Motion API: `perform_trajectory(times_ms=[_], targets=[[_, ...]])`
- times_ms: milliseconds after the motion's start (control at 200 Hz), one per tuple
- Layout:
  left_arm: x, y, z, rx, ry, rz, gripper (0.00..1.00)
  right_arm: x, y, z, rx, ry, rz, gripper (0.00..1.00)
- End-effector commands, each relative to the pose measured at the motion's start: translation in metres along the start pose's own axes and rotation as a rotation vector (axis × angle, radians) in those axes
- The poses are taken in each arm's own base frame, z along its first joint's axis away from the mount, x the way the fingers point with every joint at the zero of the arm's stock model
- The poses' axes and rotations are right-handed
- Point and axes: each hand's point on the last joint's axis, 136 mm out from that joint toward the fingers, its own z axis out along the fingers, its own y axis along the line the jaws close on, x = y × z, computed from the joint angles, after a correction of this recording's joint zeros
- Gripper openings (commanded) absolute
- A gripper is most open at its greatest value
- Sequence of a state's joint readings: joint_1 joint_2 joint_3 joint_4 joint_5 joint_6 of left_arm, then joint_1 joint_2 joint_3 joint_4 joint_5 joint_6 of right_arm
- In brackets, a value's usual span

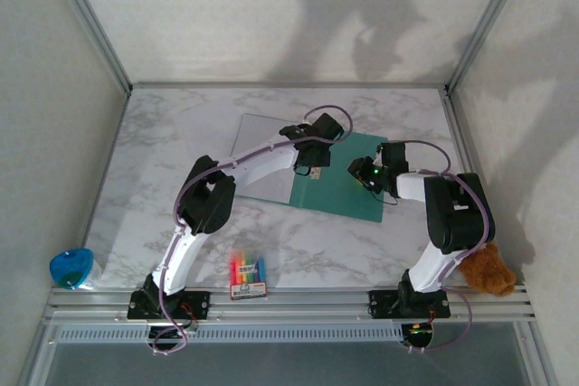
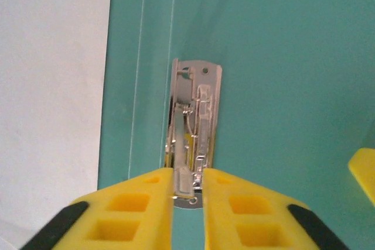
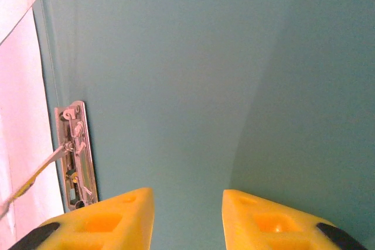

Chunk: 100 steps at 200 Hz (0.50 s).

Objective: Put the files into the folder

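Observation:
The teal folder (image 1: 351, 189) lies open in the middle of the table. A pale sheet of the files (image 1: 258, 149) covers its left panel, white at the left of the left wrist view (image 2: 53, 86). On the right panel beside the spine sits a metal clip (image 2: 196, 103). My left gripper (image 2: 187, 171) hangs over that clip, its jaws a narrow gap apart. The clip's raised lever (image 2: 183, 182) stands between them, against the left finger and apart from the right one. My right gripper (image 3: 187, 194) is open over the bare teal panel (image 3: 205, 57), with nothing between its fingers.
A small colourful crayon box (image 1: 247, 277) lies near the front edge between the arm bases. A blue object (image 1: 71, 268) sits at the front left corner and a brown plush toy (image 1: 488, 268) at the front right. Walls and metal posts ring the table.

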<state>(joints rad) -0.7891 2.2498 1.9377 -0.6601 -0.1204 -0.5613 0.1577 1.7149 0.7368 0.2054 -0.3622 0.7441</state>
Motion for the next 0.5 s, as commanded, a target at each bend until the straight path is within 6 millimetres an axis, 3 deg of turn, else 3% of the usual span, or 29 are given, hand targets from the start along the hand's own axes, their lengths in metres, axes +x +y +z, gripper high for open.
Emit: perform_trajectory(times_ms=[0,175,340,496], targets=[[-0.009,0.001,-0.013,-0.009,-0.008,0.007,0.32,0.034,-0.026,0.004,0.101,0.12,0.027,0.36],[-0.021,0.004,-0.032,-0.015,-0.052,-0.002,0.44,0.028,-0.03,-0.001,0.133,0.107,0.01,0.36],[-0.021,0.007,-0.045,0.007,-0.067,-0.005,0.39,0.019,-0.03,-0.008,0.144,0.09,-0.005,0.36],[-0.004,0.01,-0.044,0.044,-0.046,0.003,0.32,0.011,-0.035,-0.012,0.158,0.082,-0.012,0.36]])
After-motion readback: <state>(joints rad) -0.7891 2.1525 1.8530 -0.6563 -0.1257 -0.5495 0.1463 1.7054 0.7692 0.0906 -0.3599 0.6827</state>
